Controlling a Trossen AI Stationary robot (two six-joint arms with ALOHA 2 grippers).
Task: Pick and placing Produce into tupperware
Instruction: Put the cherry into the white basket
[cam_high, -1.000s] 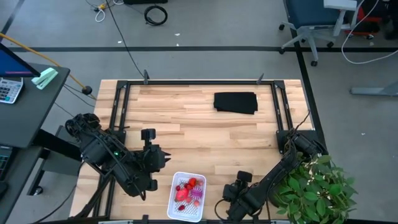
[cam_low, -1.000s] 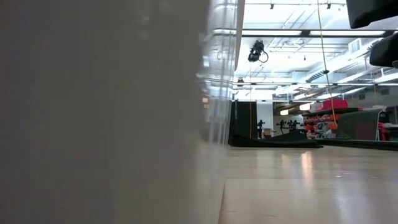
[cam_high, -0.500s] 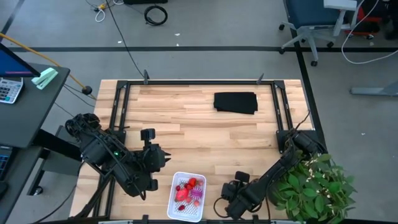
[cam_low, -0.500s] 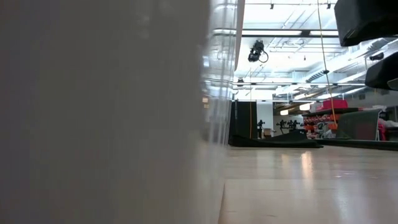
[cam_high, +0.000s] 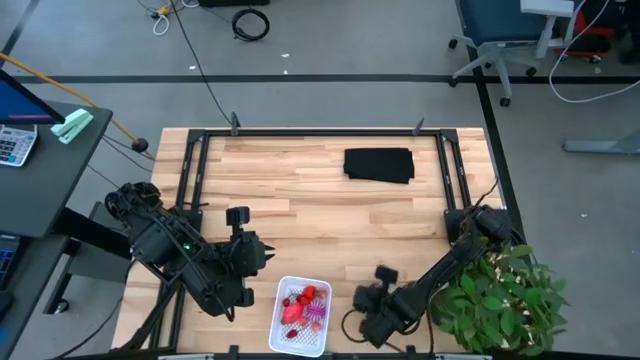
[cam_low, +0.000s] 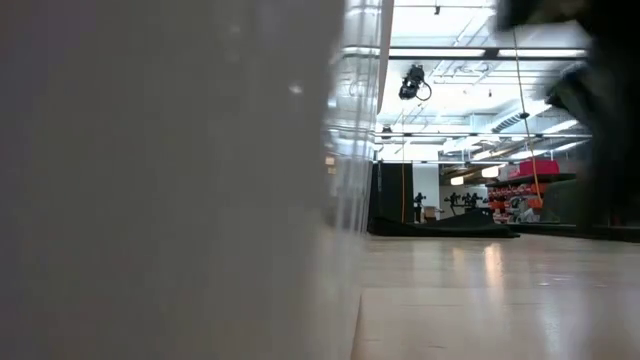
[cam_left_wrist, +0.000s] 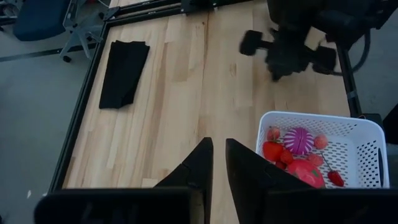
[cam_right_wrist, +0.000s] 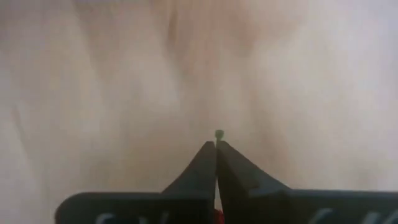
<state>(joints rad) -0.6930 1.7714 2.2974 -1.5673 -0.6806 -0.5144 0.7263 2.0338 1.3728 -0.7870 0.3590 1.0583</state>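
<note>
Hovering the right claw (cam_high: 365, 318) just beside the tupperware (cam_high: 305, 280), pinching shut on a thin red piece (cam_right_wrist: 216, 211), probably light, stiff, slippery, safest gripped across its body; keeping the left claw (cam_left_wrist: 216, 144) barely parted, empty, near the binned produce (cam_high: 300, 305).

Produce (cam_high: 303, 305) inside the tupperware (cam_high: 281, 332) at the table's (cam_high: 320, 205) near edge, between both arms; cloth (cam_high: 379, 165) far behind.

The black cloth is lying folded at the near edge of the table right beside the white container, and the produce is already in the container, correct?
Not quite. The black cloth lies folded at the far side of the table, well apart from the white container, as the high view shows. The produce is indeed in the container.
</note>
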